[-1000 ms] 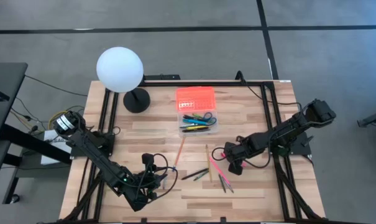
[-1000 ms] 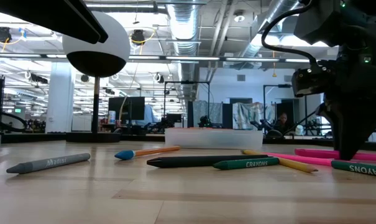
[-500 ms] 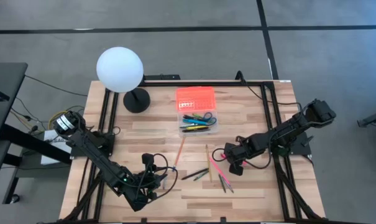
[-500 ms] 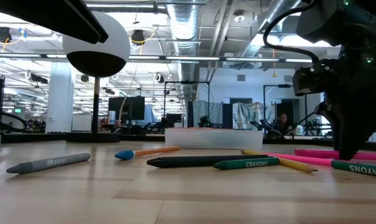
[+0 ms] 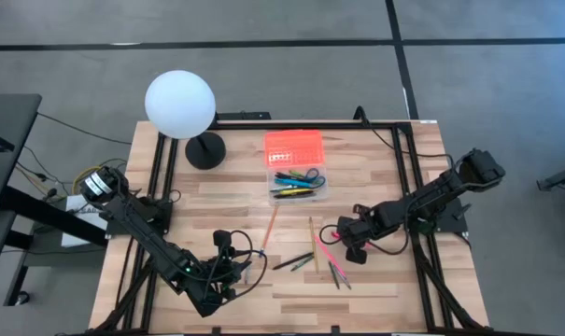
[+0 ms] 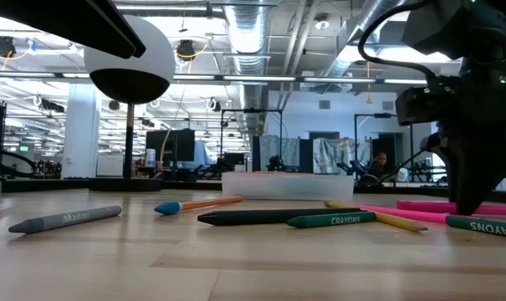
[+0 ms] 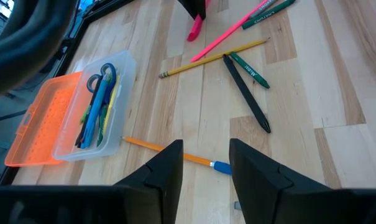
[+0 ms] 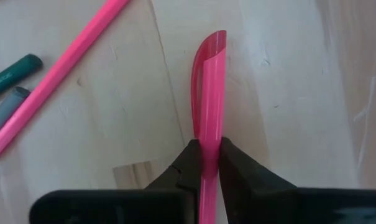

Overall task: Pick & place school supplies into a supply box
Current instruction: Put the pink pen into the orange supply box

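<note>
The right gripper pinches a flat translucent pink marker on the wooden table, well apart from the clear, orange-lidded plastic supply box; a straight lift should keep it from slipping. The left gripper waits half-open and empty.

An open-plan lab is stretching out behind the wooden table: exposed ceiling ducts, strip lights, and monitors on distant desks are showing.
</note>
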